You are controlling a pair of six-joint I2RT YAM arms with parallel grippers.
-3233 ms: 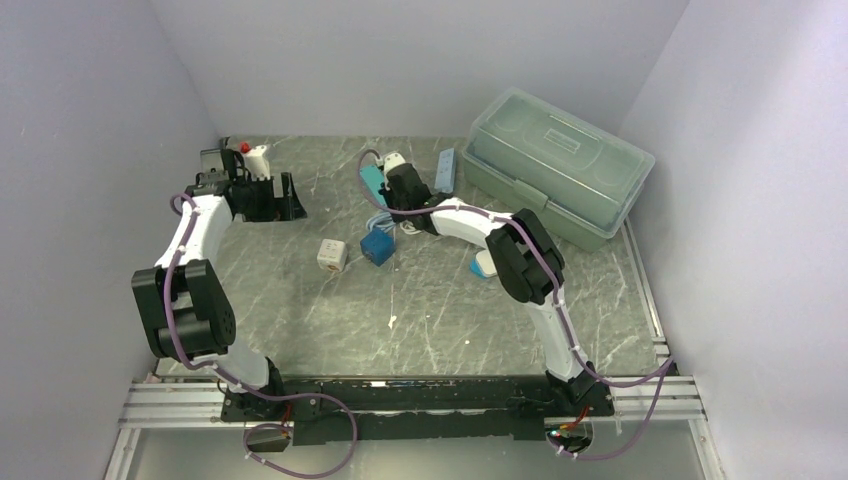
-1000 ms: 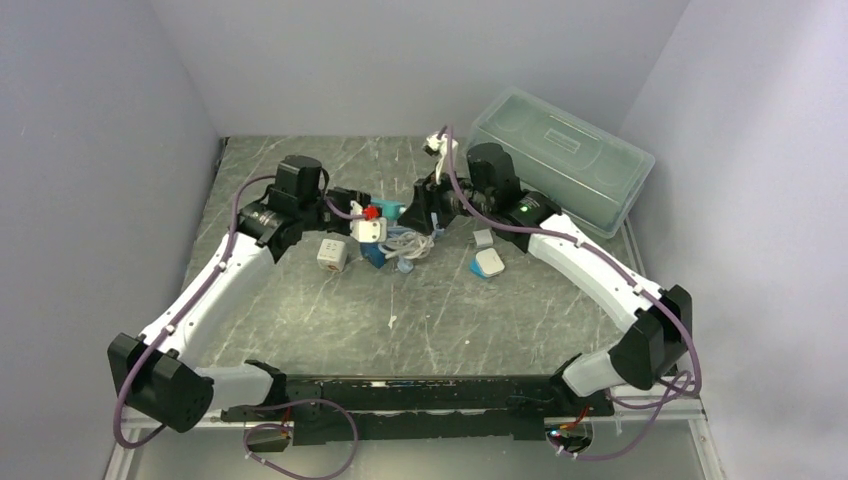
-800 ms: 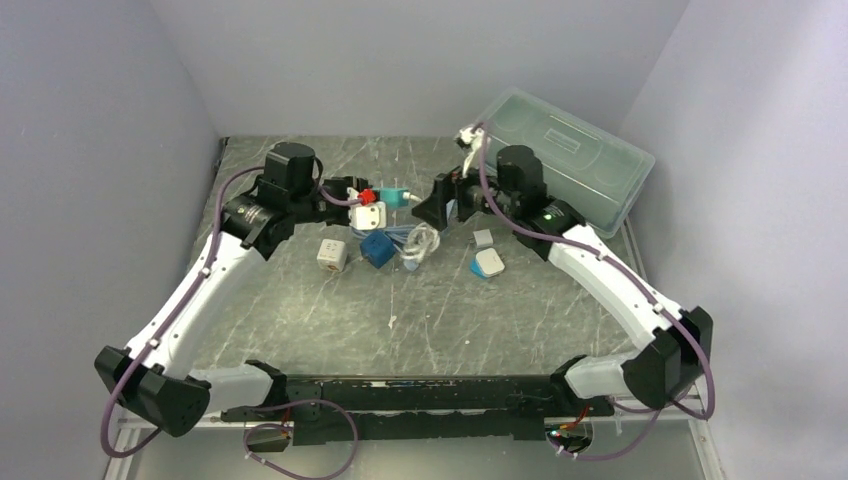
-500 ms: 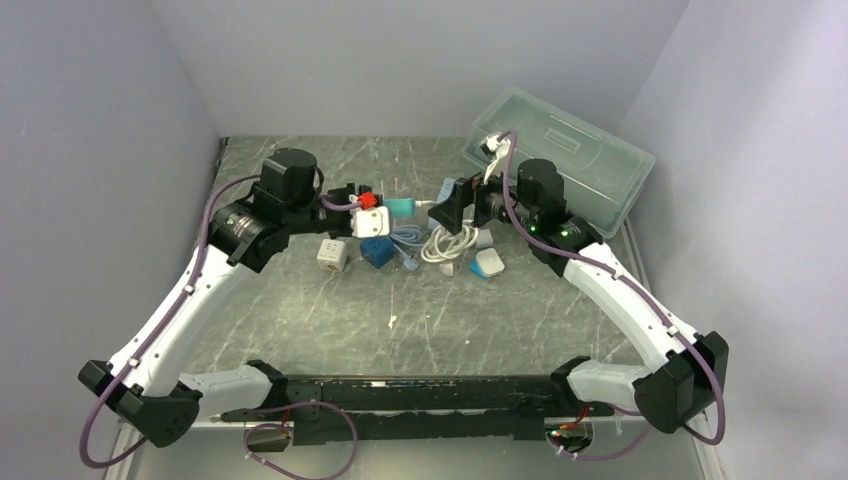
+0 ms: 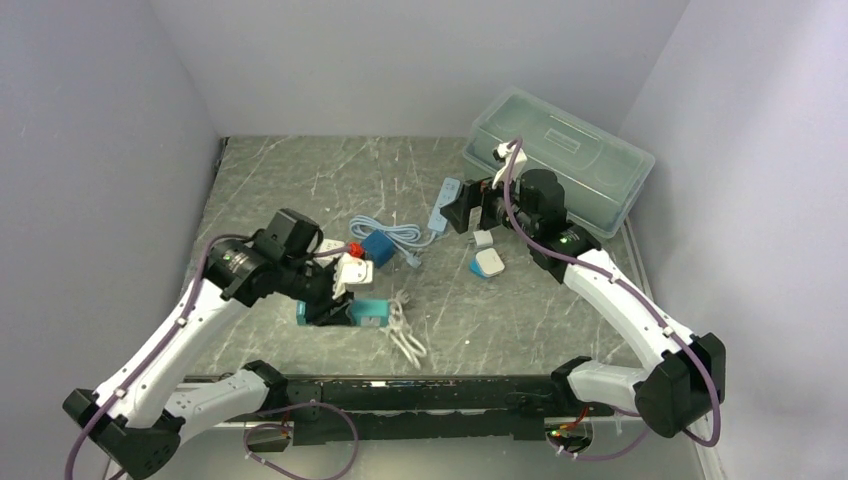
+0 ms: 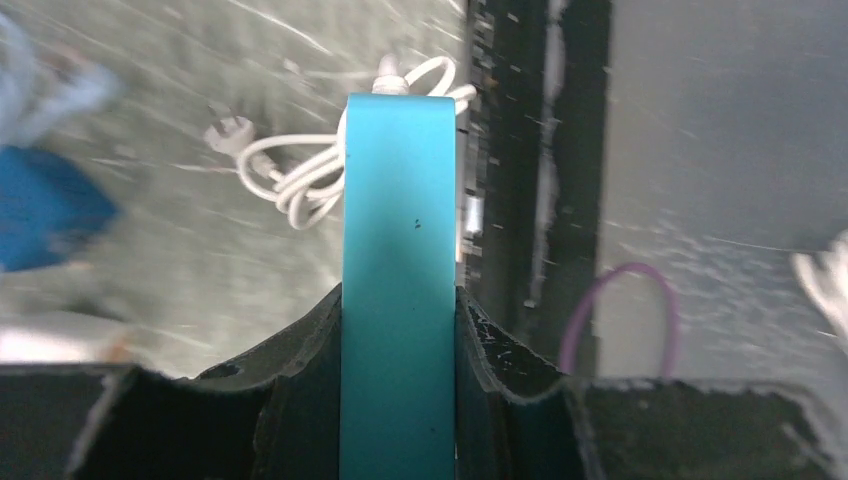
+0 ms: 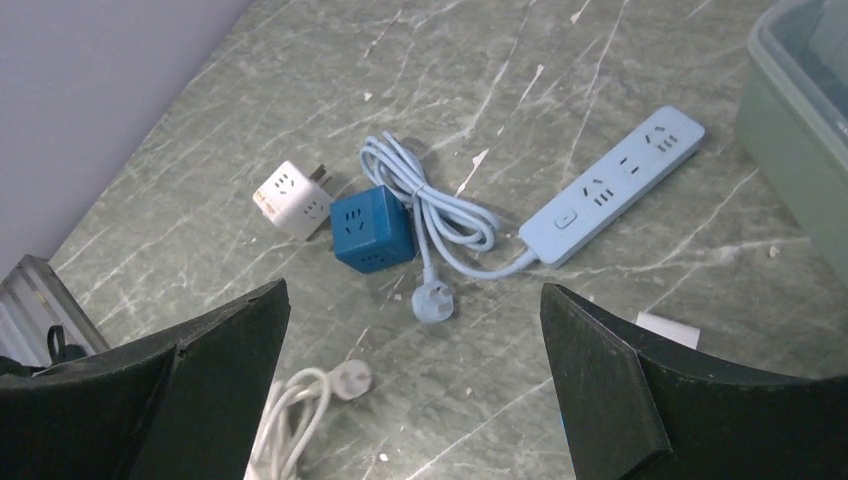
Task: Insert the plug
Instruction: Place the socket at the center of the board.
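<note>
The left hand is clamped on the teal power strip, one finger against each long side. It holds the strip at the near edge of the counter, clear of the counter top. The strip's white cord leaves its end farthest from the hand and hangs loose in the air. It ends in the white plug, which dangles free ahead of the hand and off to one side. The right hand is spread wide and holds nothing. The pale blue plug lies below the gap between its fingers. The blue cube socket, white cube socket and pale blue power strip lie just beyond. Status: no plug is gripped and none sits in a socket, so insertion has not begun. Remaining, as judged: grasp a plug, align its pins with a socket, press it home.
</note>
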